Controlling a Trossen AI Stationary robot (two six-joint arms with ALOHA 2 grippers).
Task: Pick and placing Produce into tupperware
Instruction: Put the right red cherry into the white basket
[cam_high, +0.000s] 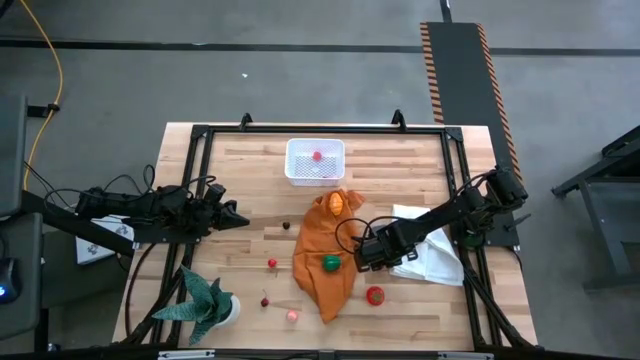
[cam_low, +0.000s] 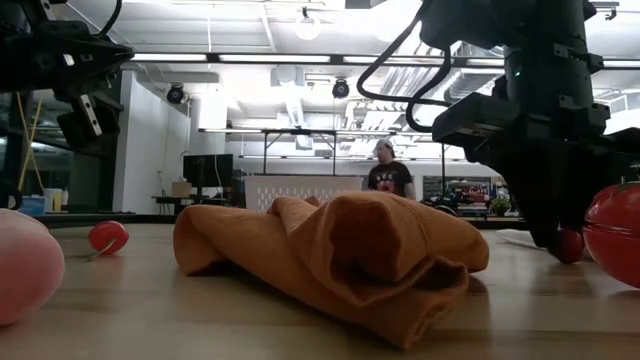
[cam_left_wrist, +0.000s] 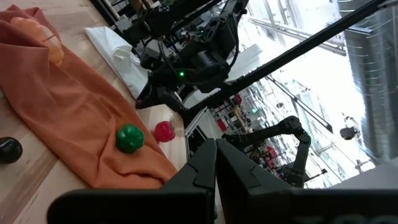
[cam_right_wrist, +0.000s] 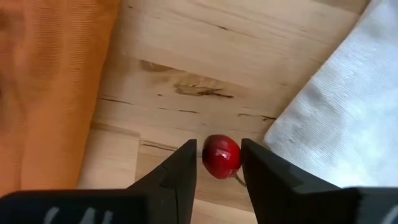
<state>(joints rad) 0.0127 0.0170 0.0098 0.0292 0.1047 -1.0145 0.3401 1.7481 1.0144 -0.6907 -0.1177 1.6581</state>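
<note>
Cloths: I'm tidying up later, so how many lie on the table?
2: an orange cloth crumpled in the middle, and a white cloth just right of it. None seems hidden.

Robotics lab or industrial workshop. Wooden table (cam_high: 400, 310) in a black metal frame (cam_high: 200, 135) on bare grey concrete floor (cam_high: 300, 80), hazard-striped ramp (cam_high: 465, 70) beyond it, yellow cable (cam_high: 52, 60) trailing across the floor. Open hall behind in low view: fluorescent ceiling lights (cam_low: 200, 57), exposed ducting, desks, a monitor (cam_low: 207, 170), a person (cam_low: 388, 174) standing far back. More robot arms (cam_left_wrist: 292, 134) visible in left wrist view.
</note>
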